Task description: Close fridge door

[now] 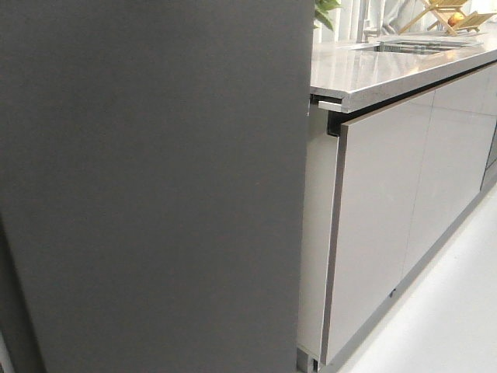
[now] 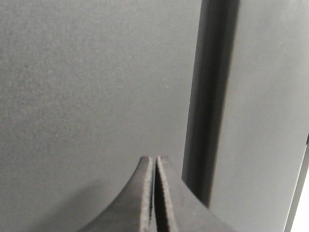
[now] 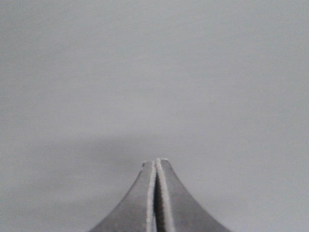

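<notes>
The fridge door (image 1: 155,179) fills the left two thirds of the front view as a matte dark grey slab; only its outside shows, its white lining is hidden. My left gripper (image 2: 155,158) is shut and empty, its tips close to the door's dark face (image 2: 87,87), next to a dark vertical seam (image 2: 210,106). My right gripper (image 3: 155,161) is shut and empty, its tips close to a plain grey surface (image 3: 154,72) that fills its view. Neither gripper shows in the front view.
Glossy light-grey cabinet fronts (image 1: 388,217) run off to the right under a grey countertop (image 1: 388,66) with a sink (image 1: 419,45), a wooden rack (image 1: 450,15) and a plant (image 1: 326,12). White floor (image 1: 450,311) lies at the lower right.
</notes>
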You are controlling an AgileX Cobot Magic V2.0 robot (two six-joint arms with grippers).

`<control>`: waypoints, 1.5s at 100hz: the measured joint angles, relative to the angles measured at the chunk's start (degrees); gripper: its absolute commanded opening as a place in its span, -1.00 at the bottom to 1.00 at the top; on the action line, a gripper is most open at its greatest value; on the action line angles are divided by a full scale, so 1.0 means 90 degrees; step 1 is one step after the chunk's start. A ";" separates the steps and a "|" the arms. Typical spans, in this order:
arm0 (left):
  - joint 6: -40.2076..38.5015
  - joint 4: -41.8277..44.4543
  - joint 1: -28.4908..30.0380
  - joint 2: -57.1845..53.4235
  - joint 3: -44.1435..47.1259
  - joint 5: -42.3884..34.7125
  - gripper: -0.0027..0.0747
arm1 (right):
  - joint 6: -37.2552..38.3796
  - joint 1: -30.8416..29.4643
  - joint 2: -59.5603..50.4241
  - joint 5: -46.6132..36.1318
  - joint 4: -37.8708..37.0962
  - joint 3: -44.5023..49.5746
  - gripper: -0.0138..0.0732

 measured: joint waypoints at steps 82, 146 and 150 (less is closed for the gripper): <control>0.0000 0.0000 0.0000 0.0000 0.0000 0.0000 -0.99 | 0.0000 -0.3275 -0.5245 -0.1116 -0.0036 0.5483 -0.86; 0.0000 0.0000 0.0000 0.0000 0.0000 0.0000 -0.99 | 0.0000 -0.3893 -0.8315 -0.1642 -0.0050 0.8605 -0.86; 0.0000 0.0000 0.0000 0.0000 0.0000 0.0000 -0.99 | 0.0000 -0.3893 -0.8445 -0.1674 -0.0050 0.8745 -0.86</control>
